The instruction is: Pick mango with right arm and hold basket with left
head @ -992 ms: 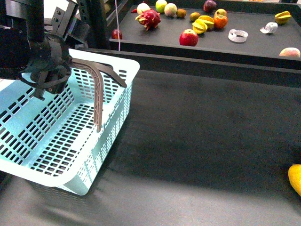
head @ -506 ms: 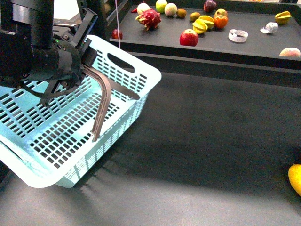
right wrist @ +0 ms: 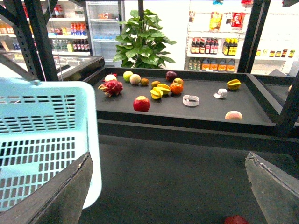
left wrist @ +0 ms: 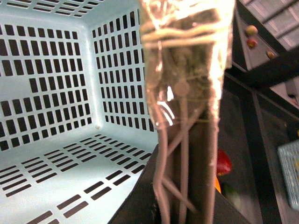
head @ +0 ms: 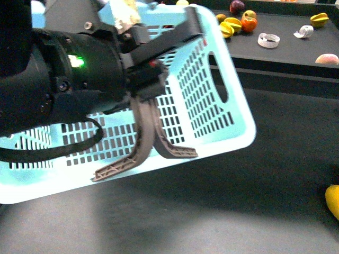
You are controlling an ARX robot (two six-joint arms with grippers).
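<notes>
The pale turquoise basket (head: 212, 106) hangs tilted in the air at the left and middle of the front view. My left gripper's two grey-brown fingers (head: 145, 143) dangle below it. My bulky black left arm (head: 58, 79) fills the left side with its green light on. My left gripper (left wrist: 184, 210) is shut on the basket (left wrist: 187, 60), with the basket's slotted inside (left wrist: 56, 93) beside it. The yellow mango (head: 332, 201) lies at the far right edge, partly cut off. My right gripper (right wrist: 163, 196) is open and empty above the dark table, beside the basket (right wrist: 42, 140). The mango is not in the right wrist view.
A raised black shelf (head: 286, 53) at the back holds star fruits (head: 228, 27), an orange fruit (head: 248, 22), a tape roll (head: 268, 39) and a peach (head: 327, 59). The right wrist view also shows a dragon fruit (right wrist: 110, 87), a red apple (right wrist: 141, 103) and a red thing (right wrist: 236, 219) below the gripper.
The left arm has lifted the basket off the table and swung it up and to the right, tilting it steeply. The arm now sits much closer to the camera. The mango has not moved.
</notes>
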